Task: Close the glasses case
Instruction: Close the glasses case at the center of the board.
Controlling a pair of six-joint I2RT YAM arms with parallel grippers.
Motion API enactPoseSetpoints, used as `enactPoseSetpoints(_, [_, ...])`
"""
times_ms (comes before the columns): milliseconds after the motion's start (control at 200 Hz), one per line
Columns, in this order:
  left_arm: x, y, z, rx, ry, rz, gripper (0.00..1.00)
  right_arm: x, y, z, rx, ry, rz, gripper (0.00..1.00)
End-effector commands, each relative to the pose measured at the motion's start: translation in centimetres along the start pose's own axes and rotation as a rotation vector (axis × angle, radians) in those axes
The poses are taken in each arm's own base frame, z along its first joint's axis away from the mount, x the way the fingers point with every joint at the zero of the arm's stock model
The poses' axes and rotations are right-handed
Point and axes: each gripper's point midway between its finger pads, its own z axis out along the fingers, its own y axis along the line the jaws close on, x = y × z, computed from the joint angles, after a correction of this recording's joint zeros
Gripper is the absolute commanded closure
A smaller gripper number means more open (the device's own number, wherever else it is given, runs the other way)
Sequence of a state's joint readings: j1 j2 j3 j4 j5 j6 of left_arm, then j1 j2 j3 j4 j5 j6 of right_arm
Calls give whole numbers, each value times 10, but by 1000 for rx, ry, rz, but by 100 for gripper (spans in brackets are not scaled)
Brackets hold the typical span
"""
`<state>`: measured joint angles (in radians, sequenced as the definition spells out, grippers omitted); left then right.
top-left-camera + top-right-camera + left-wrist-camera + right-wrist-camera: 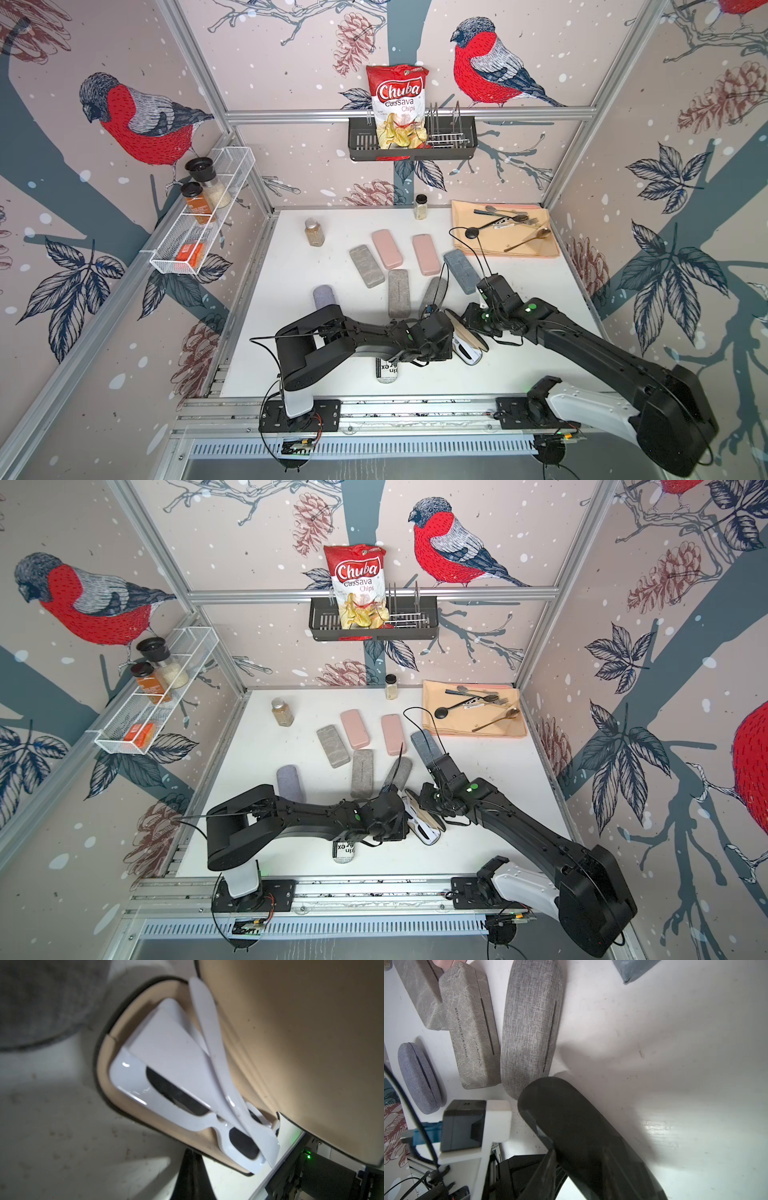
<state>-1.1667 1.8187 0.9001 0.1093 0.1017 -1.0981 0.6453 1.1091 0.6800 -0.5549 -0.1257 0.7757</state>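
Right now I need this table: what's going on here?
Both arms meet at an open glasses case. White sunglasses lie inside, one temple angled across the frame. The right gripper is at the raised lid; the left gripper, shut, sits beside the case. The lid isn't down yet.

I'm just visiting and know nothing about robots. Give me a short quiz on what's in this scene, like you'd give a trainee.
1. True or false: the white plastic sunglasses lie inside the open black glasses case with tan lining.
2. The red Chuba chips bag stands in: A) a white wire shelf, B) the black wall basket, C) a glass jar.
3. How many closed pink glasses cases lie on the white table?
Key: 1 true; 2 B; 3 two.
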Motion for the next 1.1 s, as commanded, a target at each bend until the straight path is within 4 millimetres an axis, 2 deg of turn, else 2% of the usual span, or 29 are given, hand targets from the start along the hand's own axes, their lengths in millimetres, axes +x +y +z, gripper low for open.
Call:
enactPoseSetpoints(0, [-5,-1,0,0,-21,16,100,2,-1,0,-1,8,-15,62])
enactPoseSetpoints(105, [-4,0,1,-1,-19,14,100,4,0,1,-6,16,-11,65])
enactPoseSetpoints(215, [-5,-1,0,0,-21,14,100,7,0,4,-19,22,-5,80])
enactPoseSetpoints(270, [-4,0,1,-2,-20,14,100,9,0,5,-24,28,-4,85])
enactPoseSetpoints(740, [-4,2,2,-6,-19,13,100,23,1,16,-22,75,1,86])
enactPoseSetpoints(1096, [-4,1,3,-4,-17,15,100,31,3,17,-26,92,-3,84])
